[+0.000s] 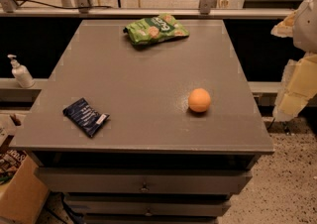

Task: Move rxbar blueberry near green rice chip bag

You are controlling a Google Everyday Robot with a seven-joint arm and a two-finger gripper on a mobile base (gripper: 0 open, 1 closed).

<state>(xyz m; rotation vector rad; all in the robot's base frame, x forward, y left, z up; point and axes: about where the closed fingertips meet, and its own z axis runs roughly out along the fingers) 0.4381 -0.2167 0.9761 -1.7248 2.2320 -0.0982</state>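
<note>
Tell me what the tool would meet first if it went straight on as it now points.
The pale tool sits at the right edge, apparently pointing down, beyond the grey tabletop. Straight on, probably the speckled floor first, not the round orange ball; depth is unclear.

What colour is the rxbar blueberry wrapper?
The rxbar blueberry is dark navy with a white patch, in the camera view; the gripper is at the right edge.

We look down on the table [148, 94] from high at its front, facing the far rail [148, 14]; the gripper [297, 86] looms at right.
</note>
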